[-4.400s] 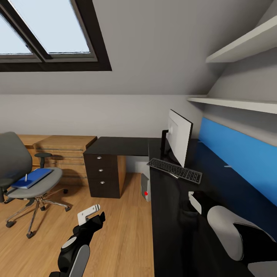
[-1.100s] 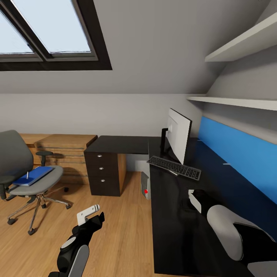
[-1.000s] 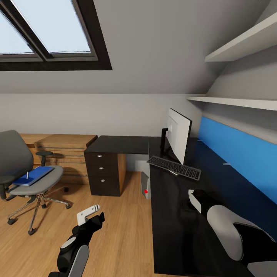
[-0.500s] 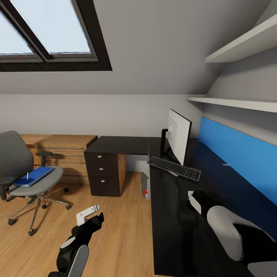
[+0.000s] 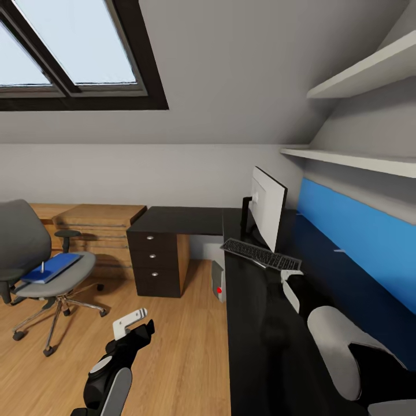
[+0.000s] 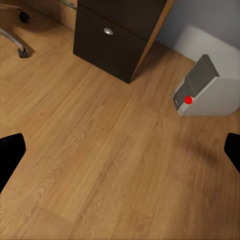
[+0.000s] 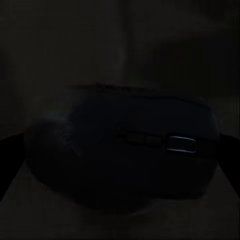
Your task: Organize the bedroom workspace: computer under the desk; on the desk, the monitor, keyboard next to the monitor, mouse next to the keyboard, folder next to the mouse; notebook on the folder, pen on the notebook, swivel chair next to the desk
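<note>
The monitor (image 5: 268,207) stands on the black desk (image 5: 260,370) with the keyboard (image 5: 261,255) in front of it. The grey computer (image 5: 218,281) with a red light sits on the floor under the desk, seen also as the computer (image 6: 204,91) in the left wrist view. My right gripper (image 5: 290,286) hangs just above the desk near the keyboard's near end, shut on the dark mouse (image 7: 125,150). The swivel chair (image 5: 34,263) stands at the left, carrying the blue folder and notebook (image 5: 52,267) with the pen (image 5: 42,266) upright on them. My left gripper (image 5: 132,325) is open over the floor.
A dark drawer cabinet (image 5: 156,260) supports the desk's side wing, with a wooden dresser (image 5: 95,228) behind the chair. A blue panel (image 5: 358,242) and white shelves (image 5: 358,156) line the wall beside the desk. Wood floor (image 6: 100,150) lies between chair and desk.
My right gripper has risen off the desk and moved toward the keyboard with the mouse in it. The left arm has sunk slightly. The view shifted a little.
</note>
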{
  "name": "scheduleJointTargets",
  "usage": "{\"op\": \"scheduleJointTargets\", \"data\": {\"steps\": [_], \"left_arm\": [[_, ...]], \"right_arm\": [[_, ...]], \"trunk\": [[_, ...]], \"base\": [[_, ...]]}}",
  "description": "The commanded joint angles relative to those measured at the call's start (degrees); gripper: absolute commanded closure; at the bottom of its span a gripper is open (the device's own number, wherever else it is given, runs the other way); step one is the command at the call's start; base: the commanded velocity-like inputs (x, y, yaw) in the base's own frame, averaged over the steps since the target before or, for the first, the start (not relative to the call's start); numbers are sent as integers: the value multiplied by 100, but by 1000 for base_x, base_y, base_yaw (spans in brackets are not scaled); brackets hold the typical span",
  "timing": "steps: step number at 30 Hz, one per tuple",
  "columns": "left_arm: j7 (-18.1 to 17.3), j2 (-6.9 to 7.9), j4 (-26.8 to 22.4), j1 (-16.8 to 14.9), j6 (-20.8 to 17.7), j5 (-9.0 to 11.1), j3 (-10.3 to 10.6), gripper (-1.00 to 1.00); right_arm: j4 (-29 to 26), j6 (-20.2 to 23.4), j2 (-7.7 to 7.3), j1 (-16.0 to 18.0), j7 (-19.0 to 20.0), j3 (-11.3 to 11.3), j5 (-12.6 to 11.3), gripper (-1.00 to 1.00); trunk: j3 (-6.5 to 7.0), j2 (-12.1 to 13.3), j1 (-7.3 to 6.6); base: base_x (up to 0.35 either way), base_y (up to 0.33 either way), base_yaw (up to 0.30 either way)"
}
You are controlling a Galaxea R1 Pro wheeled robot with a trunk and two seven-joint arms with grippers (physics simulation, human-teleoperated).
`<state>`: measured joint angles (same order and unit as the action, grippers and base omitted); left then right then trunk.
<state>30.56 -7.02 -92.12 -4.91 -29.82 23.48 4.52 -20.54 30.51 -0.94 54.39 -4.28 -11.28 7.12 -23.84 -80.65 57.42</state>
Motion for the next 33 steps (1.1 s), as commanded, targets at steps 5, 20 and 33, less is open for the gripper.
{"op": "scheduleJointTargets", "data": {"steps": [5,20,33], "left_arm": [[55,7,-7,-5,-8,56,-10,-100],[29,110,-7,-3,-15,61,5,-100],[29,113,-7,-5,-15,62,5,-100]], "right_arm": [[-1885,545,274,-872,11,-34,74,100],[-5392,2242,855,-2573,15,481,53,100],[-5386,2237,850,-2574,14,513,53,100]], "trunk": [[83,198,-110],[132,278,-154],[194,278,-154]], "base": [[0,0,0],[-16,37,20],[-116,274,131]]}}
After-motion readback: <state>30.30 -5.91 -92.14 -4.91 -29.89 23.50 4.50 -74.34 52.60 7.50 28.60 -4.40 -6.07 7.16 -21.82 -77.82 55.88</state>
